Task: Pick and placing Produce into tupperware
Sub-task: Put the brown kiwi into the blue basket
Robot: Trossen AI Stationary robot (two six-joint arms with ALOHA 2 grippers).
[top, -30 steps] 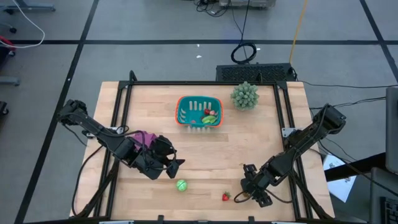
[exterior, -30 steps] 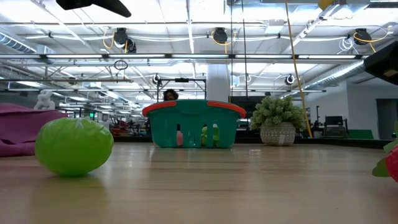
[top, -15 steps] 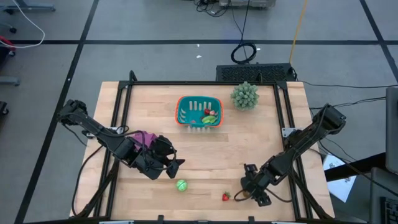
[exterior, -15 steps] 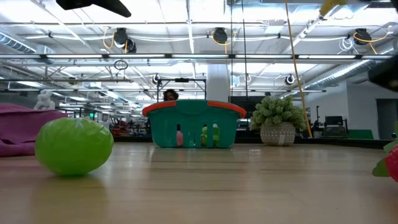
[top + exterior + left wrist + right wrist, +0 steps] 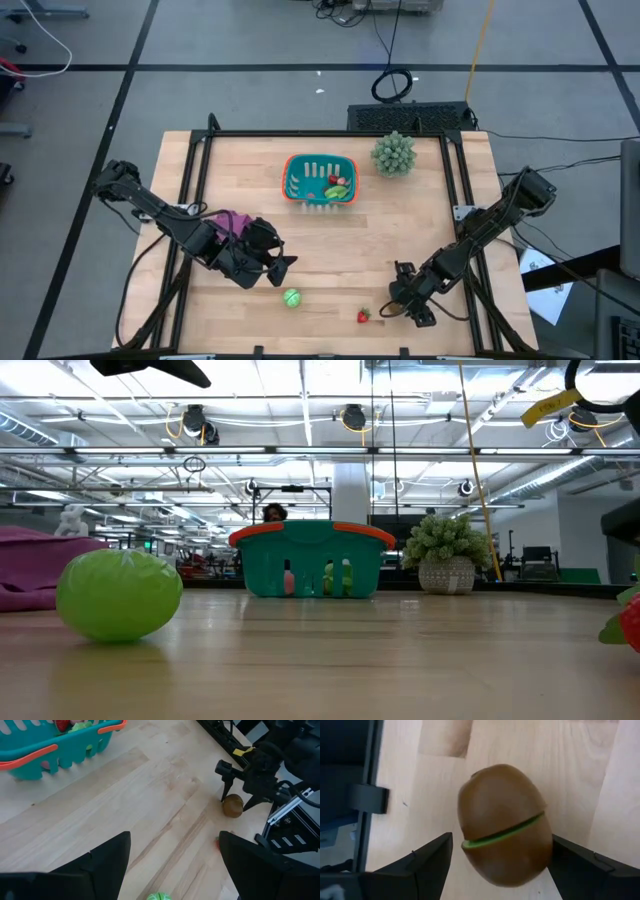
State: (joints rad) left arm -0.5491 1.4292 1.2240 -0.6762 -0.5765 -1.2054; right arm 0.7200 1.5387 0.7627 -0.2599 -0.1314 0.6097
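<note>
The teal tupperware [image 5: 320, 181], a slotted basket with an orange rim, sat upright at the table's far middle, holding red and green pieces. A green ball [image 5: 291, 297] and a small red strawberry [image 5: 363, 316] lay near the front edge; the brown kiwi [image 5: 504, 824], split by a green seam, lay just beside the strawberry

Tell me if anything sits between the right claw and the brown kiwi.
Nothing visible does. The right claw is open with its fingers on either side of the kiwi, which lies on the bare table; the strawberry lies apart, to one side.
</note>
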